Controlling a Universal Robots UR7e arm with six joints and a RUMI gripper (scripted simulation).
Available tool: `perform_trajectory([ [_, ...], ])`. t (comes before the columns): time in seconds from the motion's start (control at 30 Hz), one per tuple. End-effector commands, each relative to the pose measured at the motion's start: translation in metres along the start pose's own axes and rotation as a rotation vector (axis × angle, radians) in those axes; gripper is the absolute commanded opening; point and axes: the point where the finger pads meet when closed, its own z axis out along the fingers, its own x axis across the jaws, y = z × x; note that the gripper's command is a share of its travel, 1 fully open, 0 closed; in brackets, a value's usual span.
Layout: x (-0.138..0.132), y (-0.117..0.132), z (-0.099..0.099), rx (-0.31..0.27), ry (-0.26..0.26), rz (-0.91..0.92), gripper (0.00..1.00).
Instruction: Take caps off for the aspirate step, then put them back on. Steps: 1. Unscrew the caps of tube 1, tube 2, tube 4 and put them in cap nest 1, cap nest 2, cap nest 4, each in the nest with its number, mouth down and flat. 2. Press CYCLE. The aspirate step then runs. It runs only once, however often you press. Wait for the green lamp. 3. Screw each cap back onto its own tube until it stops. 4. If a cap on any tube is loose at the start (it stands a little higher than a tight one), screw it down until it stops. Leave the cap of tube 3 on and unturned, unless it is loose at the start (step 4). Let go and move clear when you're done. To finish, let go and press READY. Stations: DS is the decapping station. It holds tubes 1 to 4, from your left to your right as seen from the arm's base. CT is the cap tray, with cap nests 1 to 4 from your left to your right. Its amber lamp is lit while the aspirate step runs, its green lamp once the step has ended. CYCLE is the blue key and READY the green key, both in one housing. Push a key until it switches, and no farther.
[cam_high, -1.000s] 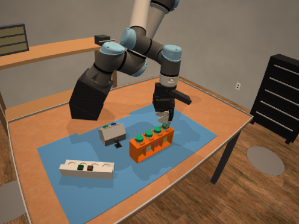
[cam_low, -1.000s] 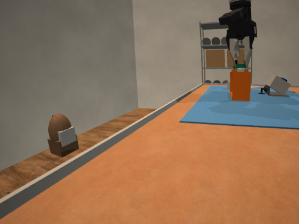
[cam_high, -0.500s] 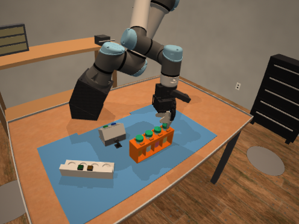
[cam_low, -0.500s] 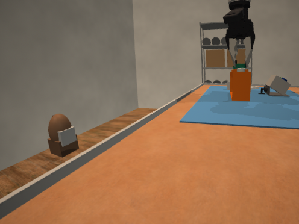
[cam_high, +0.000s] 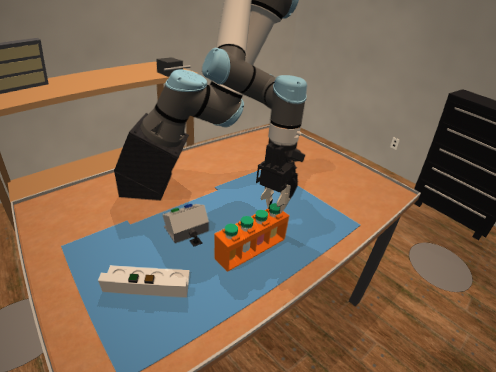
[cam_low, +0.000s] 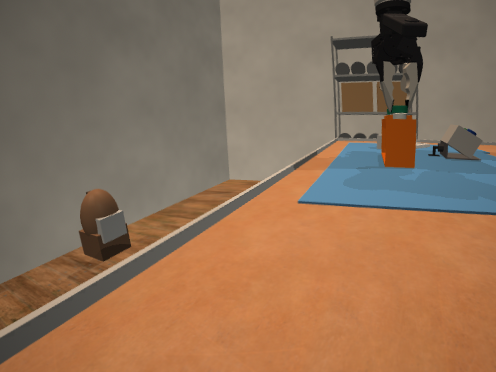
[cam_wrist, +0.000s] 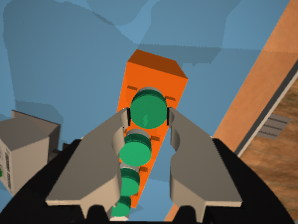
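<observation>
Claw clamped on the end cap of the decapping station.

The green cap (cam_wrist: 148, 113), at the row's far end in the top view, sits on its tube in the orange station (cam_high: 251, 241) on the blue mat (cam_high: 320, 225); claw (cam_wrist: 148, 120) pads grip its sides. Turn about the tube's axis, lifting only once the thread frees. No legible writing or brand is visible.

The key housing (cam_high: 186, 223) stands near the decapping station (cam_high: 251, 243); a passable gap of blue mat (cam_high: 212, 270) separates them.
</observation>
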Motion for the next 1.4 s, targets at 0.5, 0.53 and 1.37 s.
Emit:
perform_trajectory([
  [0.5, 0.0004, -0.0001, -0.0004, 0.020, 0.003, -0.226, 0.35],
  [0.53, 0.0004, -0.0001, -0.0004, 0.020, 0.003, -0.226, 0.35],
  [1.37, 0.0003, 0.0000, -0.0005, 0.019, -0.006, 0.691, 0.35],
])
